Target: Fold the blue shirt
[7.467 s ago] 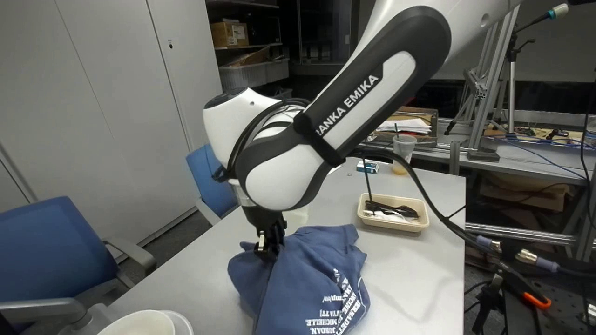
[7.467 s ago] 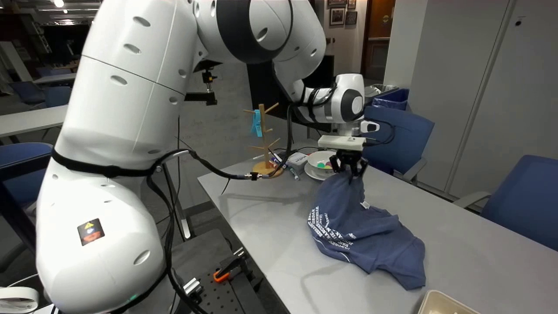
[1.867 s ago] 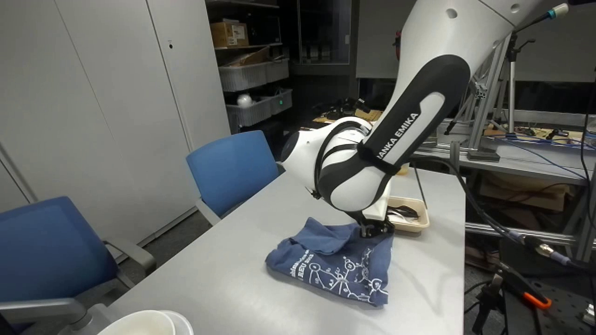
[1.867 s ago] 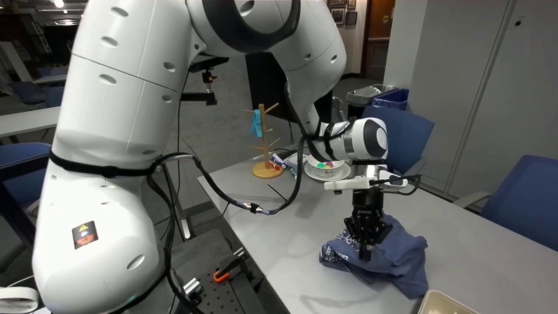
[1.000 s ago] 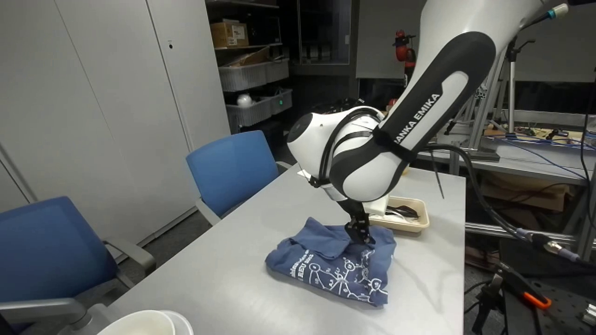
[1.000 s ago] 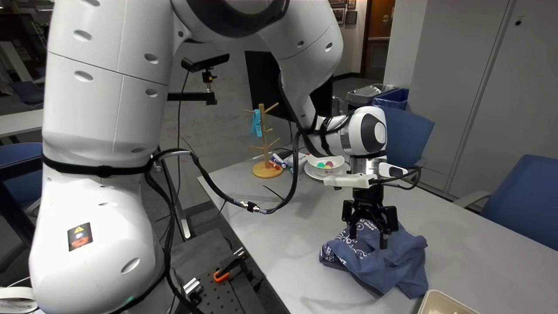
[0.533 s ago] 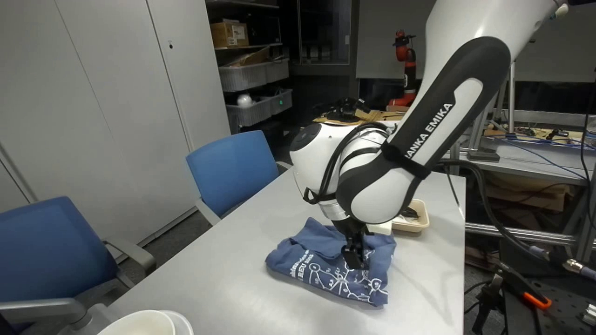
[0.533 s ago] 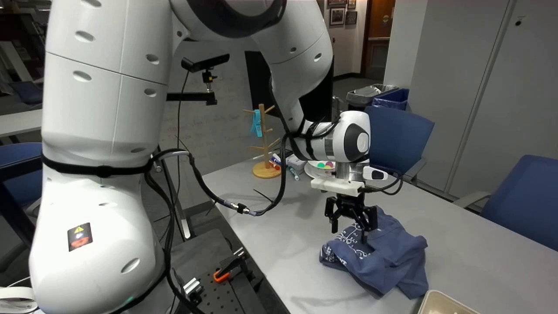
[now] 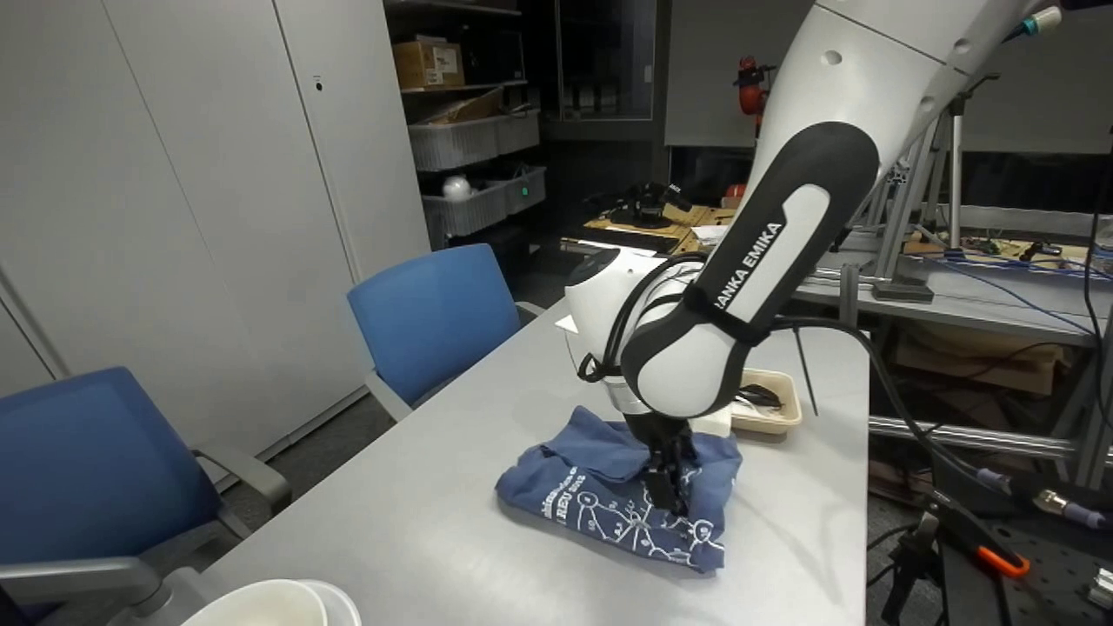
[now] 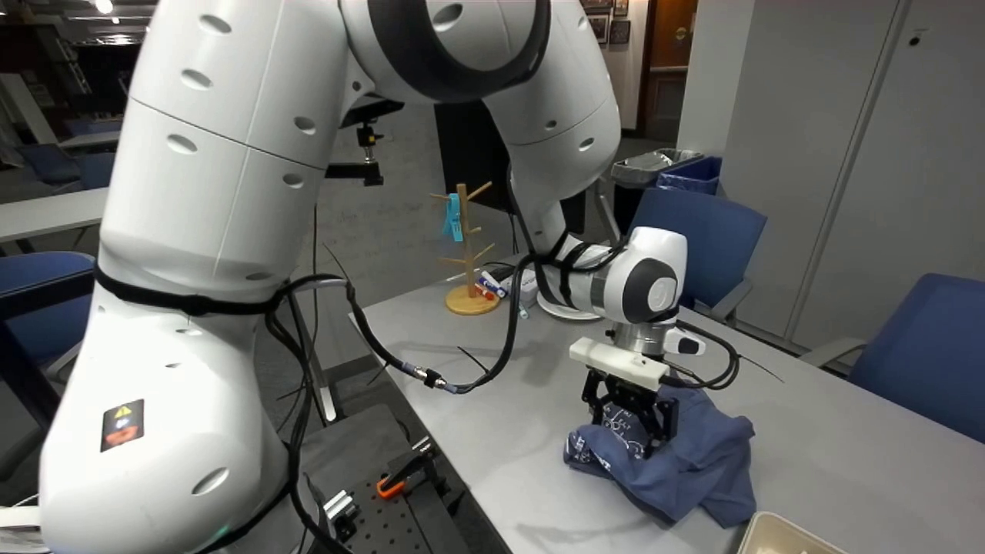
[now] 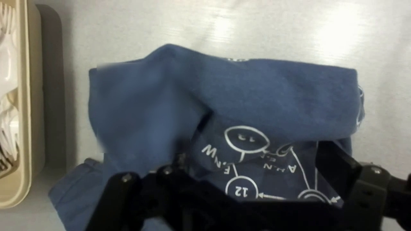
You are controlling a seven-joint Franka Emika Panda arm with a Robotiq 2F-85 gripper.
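Navy cloth lies directly below the fingers (image 11: 337, 168), which stand wide apart with nothing held between them. The blue shirt (image 9: 604, 482) is on the table (image 9: 409, 522), partly doubled over and partly rumpled, a printed diagram facing up. In the wrist view its longer side runs across from left to right, and the line from fingertip to fingertip runs much the same way, over the print and just beside the folded-over band. The coming move seems to turn on that: closed as they stand, the fingers would likely gather up print, while pinching the band's edge probably calls for a turn of the wrist. Whether a fingertip touches cloth, I cannot tell. Folding looks partway done to me, with a fresh grip the likely step in hand.

Just beside the shirt, a sliver of table between, sits a small beige tray (image 11: 35, 96) holding white plastic cutlery (image 11: 6, 61) and something black (image 9: 758, 396) that I cannot name. Cut off at the corner of an exterior view, a white bowl (image 9: 256, 609) seems to rest on a plate (image 9: 341, 604); no contents show.
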